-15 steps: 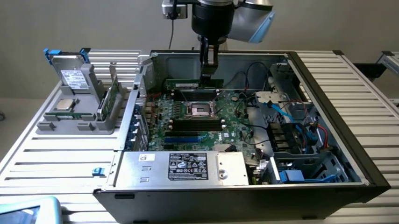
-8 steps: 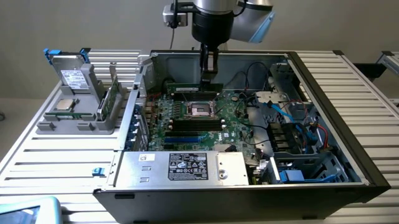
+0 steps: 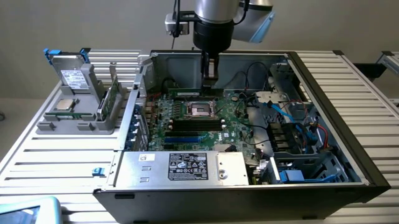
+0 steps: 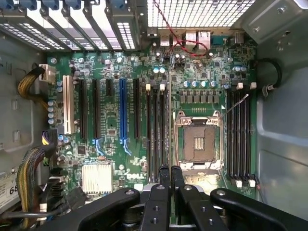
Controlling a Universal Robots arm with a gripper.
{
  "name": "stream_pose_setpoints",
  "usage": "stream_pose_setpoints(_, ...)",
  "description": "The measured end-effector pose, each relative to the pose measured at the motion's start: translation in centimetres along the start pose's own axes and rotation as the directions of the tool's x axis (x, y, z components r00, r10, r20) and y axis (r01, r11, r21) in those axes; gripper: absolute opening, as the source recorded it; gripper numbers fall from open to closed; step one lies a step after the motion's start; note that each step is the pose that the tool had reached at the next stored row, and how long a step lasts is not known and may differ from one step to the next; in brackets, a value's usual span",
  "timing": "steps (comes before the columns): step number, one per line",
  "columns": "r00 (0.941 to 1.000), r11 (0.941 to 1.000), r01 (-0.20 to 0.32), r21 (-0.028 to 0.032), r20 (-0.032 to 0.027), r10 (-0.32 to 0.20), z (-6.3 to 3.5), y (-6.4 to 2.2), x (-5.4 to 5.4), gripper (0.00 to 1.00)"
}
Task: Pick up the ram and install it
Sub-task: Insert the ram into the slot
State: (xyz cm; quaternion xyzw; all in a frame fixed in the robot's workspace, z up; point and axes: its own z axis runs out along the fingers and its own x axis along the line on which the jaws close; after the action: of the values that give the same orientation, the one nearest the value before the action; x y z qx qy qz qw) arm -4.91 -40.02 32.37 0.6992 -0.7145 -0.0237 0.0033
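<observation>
1. Right, gripper [image 3: 210, 79] is down inside the open computer case [image 3: 358, 154], over the motherboard [image 3: 187, 135].
2. Fingers [image 4: 161, 192] are pinched almost together and appear to grip the ram [image 3: 187, 92] between its ends.
3. Ram stands on edge and level, along the slots just beside the empty processor socket [image 3: 203, 109].
4. Wrist view: ram [image 4: 168, 125] is edge-on, a thin pale line running from the fingertips alongside the socket [image 4: 198, 142].
5. Grey holder [image 3: 74, 123] sits outside the case, on the exterior view's left, well apart.
</observation>
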Motion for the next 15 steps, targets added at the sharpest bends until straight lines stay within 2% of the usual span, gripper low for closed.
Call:
stream_pose_setpoints(6,1.0000,1.0000,0.000,0.0000,0.0001,0.000,1.06,-0.09,0.3,0.13)
stream_pose_setpoints(11,1.0000,1.0000,0.000,0.0006,0.0000,0.000,1.52,-0.12,0.9,0.13)
stream_pose_setpoints(13,1.0000,1.0000,0.000,0.0021,-0.0026,0.000,1.71,-0.13,0.9,0.13)
stream_pose_setpoints(15,1.0000,1.0000,0.000,0.0039,-0.0084,0.000,1.87,-0.13,0.9,0.13)
